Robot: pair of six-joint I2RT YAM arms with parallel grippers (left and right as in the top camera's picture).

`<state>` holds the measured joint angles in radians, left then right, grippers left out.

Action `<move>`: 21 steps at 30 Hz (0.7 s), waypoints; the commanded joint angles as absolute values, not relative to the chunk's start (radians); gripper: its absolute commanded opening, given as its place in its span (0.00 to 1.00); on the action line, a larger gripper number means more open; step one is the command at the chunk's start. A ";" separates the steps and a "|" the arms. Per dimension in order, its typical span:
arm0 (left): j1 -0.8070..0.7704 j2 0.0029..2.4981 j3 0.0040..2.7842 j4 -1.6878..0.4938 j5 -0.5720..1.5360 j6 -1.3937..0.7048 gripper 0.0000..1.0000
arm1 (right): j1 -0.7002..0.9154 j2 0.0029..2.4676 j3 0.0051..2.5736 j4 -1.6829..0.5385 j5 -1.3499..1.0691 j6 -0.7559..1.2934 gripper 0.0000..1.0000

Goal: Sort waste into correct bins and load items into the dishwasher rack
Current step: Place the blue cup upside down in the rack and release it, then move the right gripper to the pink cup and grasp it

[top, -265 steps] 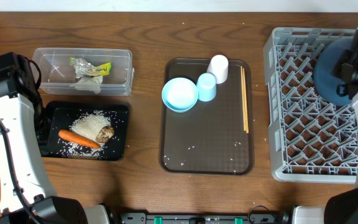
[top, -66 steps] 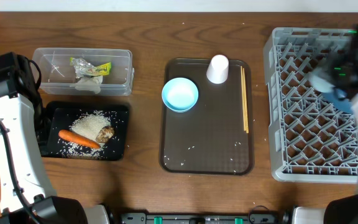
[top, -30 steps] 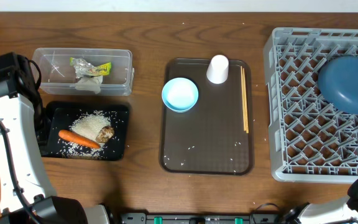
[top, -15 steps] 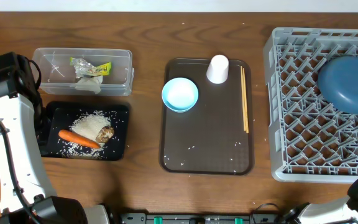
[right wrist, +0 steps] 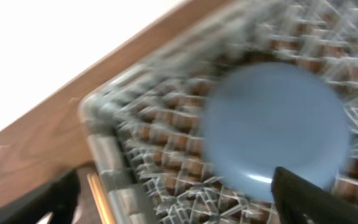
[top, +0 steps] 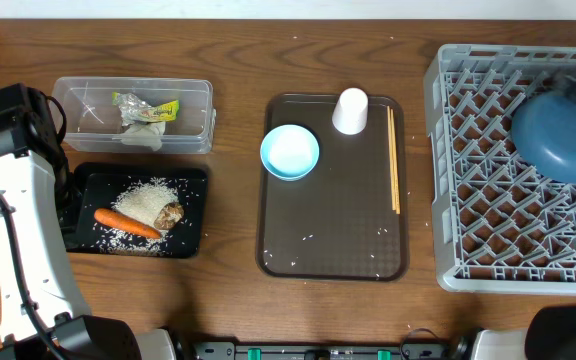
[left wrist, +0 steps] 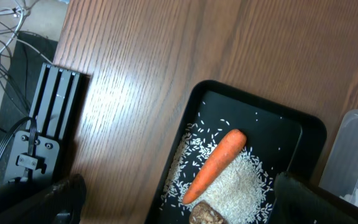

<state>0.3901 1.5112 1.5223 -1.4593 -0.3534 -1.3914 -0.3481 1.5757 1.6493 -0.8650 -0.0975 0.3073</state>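
Overhead: dark-blue plate point(top: 558, 135) in grey rack point(top: 488, 240), R of brown tray point(top: 333, 235); light-blue bowl point(top: 289, 152), white cup point(top: 350, 110), chopsticks point(top: 394, 160) on that tray; carrot point(top: 126, 222) in black tray point(top: 193, 215) L of it. L wrist: left gripper point(left wrist: 188, 199) spread wide, empty, carrot ahead. R wrist, blurry: right gripper point(right wrist: 179, 199) spread wide, empty, plate beyond.

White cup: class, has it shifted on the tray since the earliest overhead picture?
No. The white cup stands at the tray's far edge, beside the chopsticks' top end, as before.
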 commanded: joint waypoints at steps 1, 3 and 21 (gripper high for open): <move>0.394 1.516 1.520 -1.465 -0.366 -1.404 0.98 | -0.218 1.572 1.665 -0.848 -0.045 0.265 0.99; 0.394 1.516 1.520 -1.465 -0.366 -1.404 0.98 | -0.143 1.589 1.665 -0.826 -0.053 0.229 0.99; 0.394 1.516 1.520 -1.465 -0.366 -1.404 0.98 | 0.303 2.048 1.665 -0.325 0.075 0.052 0.99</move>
<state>0.3901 1.5112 1.5223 -1.4590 -0.3534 -1.3914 0.2836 1.9842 1.6566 -0.3592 0.0200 0.0734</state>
